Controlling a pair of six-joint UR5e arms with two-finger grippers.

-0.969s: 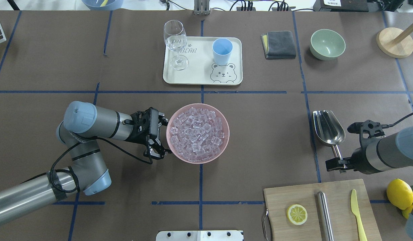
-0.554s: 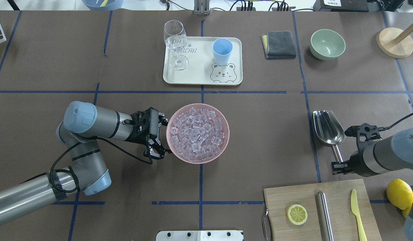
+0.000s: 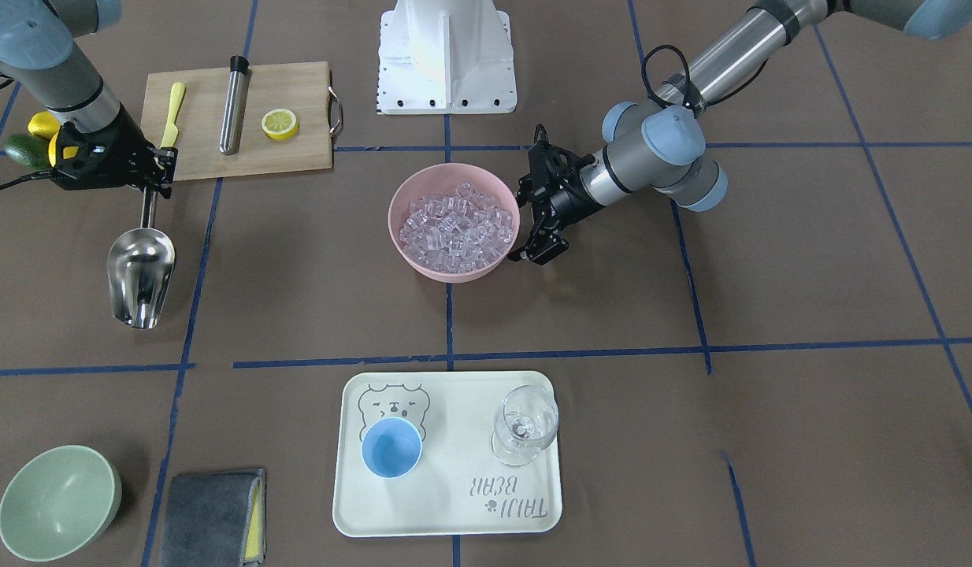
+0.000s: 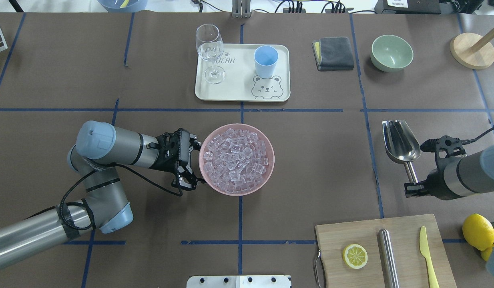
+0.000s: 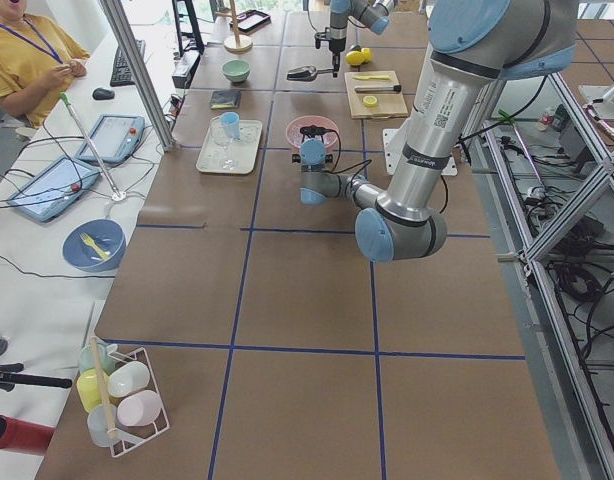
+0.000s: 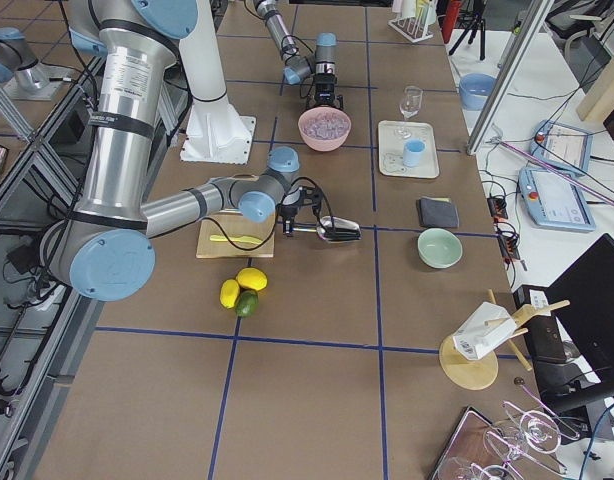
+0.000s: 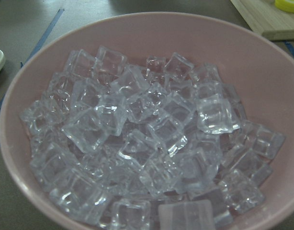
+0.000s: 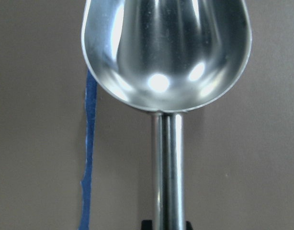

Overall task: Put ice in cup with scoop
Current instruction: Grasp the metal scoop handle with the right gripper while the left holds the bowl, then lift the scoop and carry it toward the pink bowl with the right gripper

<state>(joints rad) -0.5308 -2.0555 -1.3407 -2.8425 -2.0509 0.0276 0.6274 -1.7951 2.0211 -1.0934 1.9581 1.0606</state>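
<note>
Across the table from the robot (front-facing view): the right gripper [image 3: 153, 175] is closed on the thin handle of the scoop [image 3: 142, 272], whose trough is empty. The ice [image 3: 454, 224] is heaped in a pink bowl [image 3: 395, 213]. The cup [image 3: 391, 447] stands empty on a tray [image 3: 454, 516], well apart from both.

Overhead view: the left gripper [image 4: 194, 164] sits with its jaws spread against the bowl's outer wall; actual contact cannot be told.

Left side view: the far arm is too small to add detail.

Right side view: the scoop [image 6: 339, 232] appears raised slightly off the table.

Left wrist view: cubes of ice [image 7: 152, 139] fill the bowl; no fingers show.

Right wrist view: the handle runs down to the lower edge and the trough is bare.

Step in hand, as judged: pick-up of the scoop is done and no ice is loaded yet. The next move calls for carrying the scoop to the bowl and driving its lip under the cubes while the bowl is steadied.
</note>
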